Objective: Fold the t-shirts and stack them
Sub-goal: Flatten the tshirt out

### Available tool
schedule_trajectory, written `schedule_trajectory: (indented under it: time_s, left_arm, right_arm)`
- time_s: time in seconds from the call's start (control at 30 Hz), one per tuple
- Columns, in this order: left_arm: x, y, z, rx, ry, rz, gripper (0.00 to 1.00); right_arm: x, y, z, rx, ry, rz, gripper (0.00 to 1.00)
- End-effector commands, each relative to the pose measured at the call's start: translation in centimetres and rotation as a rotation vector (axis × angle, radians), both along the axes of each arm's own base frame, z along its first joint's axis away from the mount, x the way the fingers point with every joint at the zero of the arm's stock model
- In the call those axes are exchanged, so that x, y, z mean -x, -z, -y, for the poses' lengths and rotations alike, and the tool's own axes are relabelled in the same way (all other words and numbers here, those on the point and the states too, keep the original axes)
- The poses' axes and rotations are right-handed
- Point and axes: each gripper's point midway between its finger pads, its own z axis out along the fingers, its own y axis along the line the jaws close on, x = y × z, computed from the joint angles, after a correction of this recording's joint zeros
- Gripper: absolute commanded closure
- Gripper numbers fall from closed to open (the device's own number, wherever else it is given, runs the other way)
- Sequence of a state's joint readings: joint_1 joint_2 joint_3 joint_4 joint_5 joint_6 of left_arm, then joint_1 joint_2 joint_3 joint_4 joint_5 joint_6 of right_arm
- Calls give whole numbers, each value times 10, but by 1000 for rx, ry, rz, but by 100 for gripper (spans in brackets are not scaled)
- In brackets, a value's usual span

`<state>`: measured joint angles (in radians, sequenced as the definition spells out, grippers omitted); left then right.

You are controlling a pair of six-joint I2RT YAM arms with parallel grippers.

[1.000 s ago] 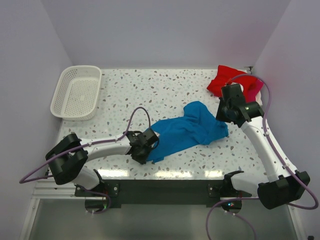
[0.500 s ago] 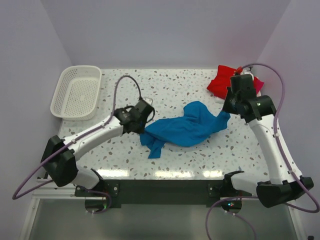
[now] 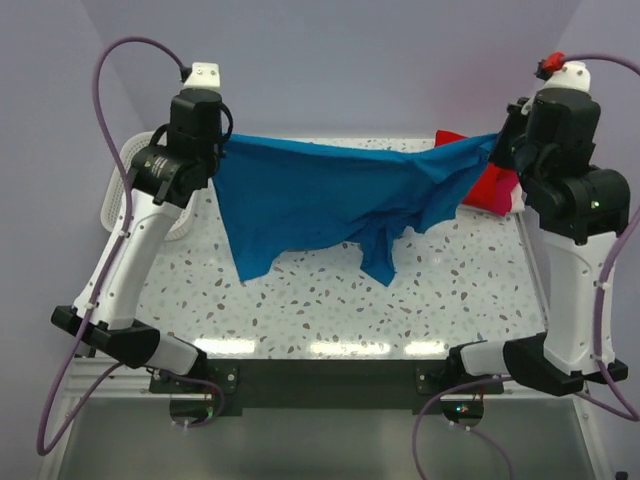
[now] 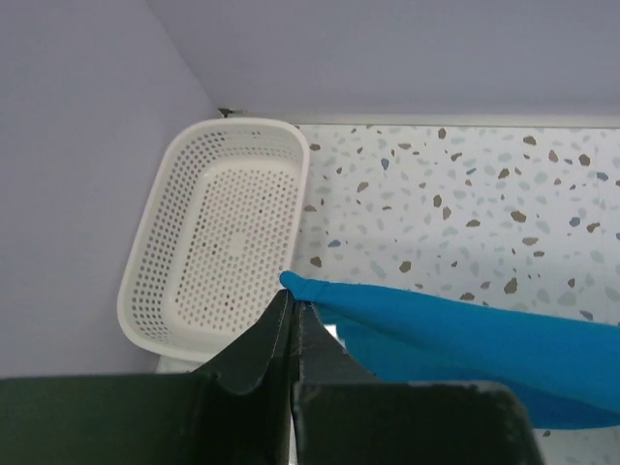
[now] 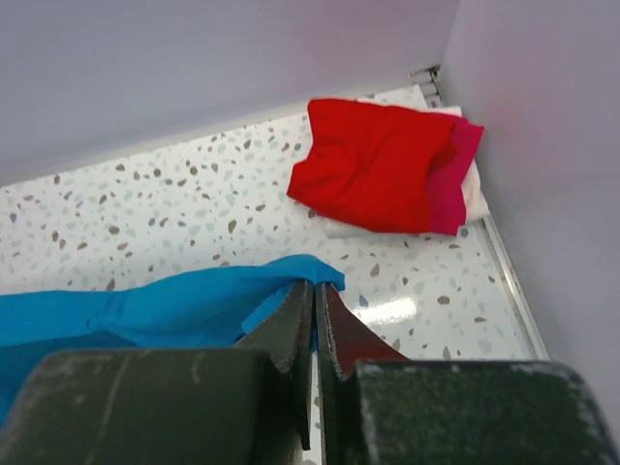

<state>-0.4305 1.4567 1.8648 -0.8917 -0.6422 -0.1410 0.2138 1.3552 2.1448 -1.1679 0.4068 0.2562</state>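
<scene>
The bright blue t-shirt [image 3: 330, 195] hangs stretched in the air between both grippers, its lower edge drooping toward the table. My left gripper [image 3: 218, 150] is shut on its left corner [image 4: 300, 287], high above the basket side. My right gripper [image 3: 497, 148] is shut on its right corner [image 5: 315, 273], high at the back right. The red t-shirt [image 5: 373, 165] lies folded on the magenta-pink t-shirt [image 5: 450, 184] in the back right corner; in the top view the red t-shirt [image 3: 487, 186] is mostly hidden by the blue cloth and right arm.
A white mesh basket [image 4: 218, 242] sits at the back left of the speckled table [image 3: 330, 305]; it also shows in the top view [image 3: 115, 195]. Walls close the table on the left, back and right.
Both grippers have risen high and moved apart, lifting the blue t-shirt off the table and spreading it out between them.
</scene>
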Motion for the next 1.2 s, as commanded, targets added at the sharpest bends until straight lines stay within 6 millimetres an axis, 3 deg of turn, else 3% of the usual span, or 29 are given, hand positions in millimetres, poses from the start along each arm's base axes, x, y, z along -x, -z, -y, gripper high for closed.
schedule_trajectory:
  time_s: [0.0,0.07,0.1,0.17,0.3,0.4,0.47,0.57,0.8,0.9,0.97,1.0,1.03,1.07,1.1,1.13,1.17]
  left_arm:
    - [16,-44,-22,-84,-19,78,100]
    - [23,-56,-26,-72,-20,120,100]
    - [37,-75,-33,-46,-26,189,100]
    - [40,-84,-36,-31,-37,228,100]
    - [65,-131,-49,10,-46,365,100]
    - [70,-148,-48,26,-23,407,100]
    - [66,-148,-43,28,-5,409,100]
    - [48,-128,-30,11,37,351,100]
    - [-6,-54,8,-54,142,145,100]
    - [-34,-33,13,-89,148,98,100]
    - [-58,-19,4,-96,117,69,100]
    - [-64,-35,-1,-76,103,102,100]
    - [-73,-37,-14,-68,69,104,100]
    - [-87,-26,-18,-64,52,72,100]
    - [-89,-48,-20,-40,57,125,100]
    - [-96,-48,-27,-32,46,131,100]
    - [-98,-58,-26,-22,65,162,100]
  right_arm:
    - [36,-50,19,33,29,155,100]
    - [57,-76,25,33,34,260,100]
    - [70,-89,31,37,49,319,100]
    - [78,-99,37,44,72,360,100]
    - [116,-132,52,33,120,500,100]
    - [125,-146,54,20,121,562,100]
    - [119,-145,51,18,107,557,100]
    - [89,-123,42,25,95,474,100]
    - [-4,-48,5,13,-5,261,100]
    - [-45,-20,-12,2,-48,190,100]
    - [-72,-5,-22,-11,-67,158,100]
    - [-80,-5,-26,-18,-74,160,100]
    - [-88,-6,-29,-27,-80,168,100]
    - [-93,-7,-30,-38,-80,171,100]
    - [-103,-14,-35,-46,-91,186,100]
    - [-106,-20,-36,-55,-94,200,100]
    - [-106,-38,-36,-63,-96,245,100]
